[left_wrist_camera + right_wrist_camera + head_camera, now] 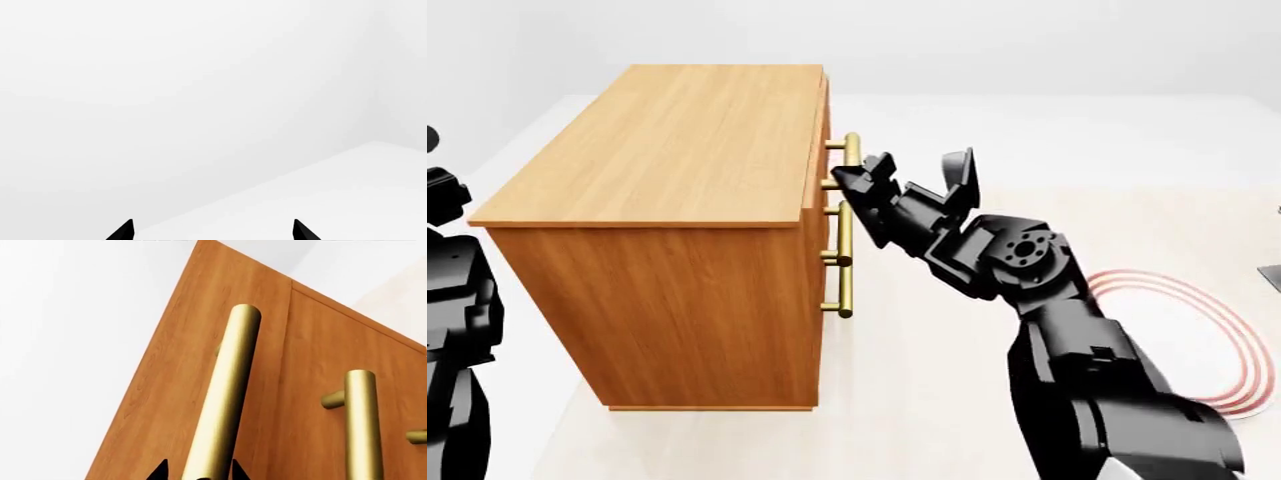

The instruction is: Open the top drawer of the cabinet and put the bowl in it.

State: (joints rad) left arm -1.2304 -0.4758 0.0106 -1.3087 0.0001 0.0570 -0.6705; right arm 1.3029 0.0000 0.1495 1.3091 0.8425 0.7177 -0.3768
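The cabinet (681, 180) stands at the left of the head view, its three drawers facing right, all closed. The top drawer (180, 365) has a brass bar handle (851, 148). My right gripper (857, 178) is at that handle. In the right wrist view the handle (227, 390) runs between the two fingertips of my right gripper (198, 475), which sit close on either side of it. My left gripper (213, 231) is open and empty, facing a white floor and wall. The bowl is out of view.
A flat white plate with red rings (1208, 345) lies on the floor at the right, behind my right arm. The middle drawer's handle (360, 430) is below the top one. My left arm (454, 300) is at the left edge, beside the cabinet.
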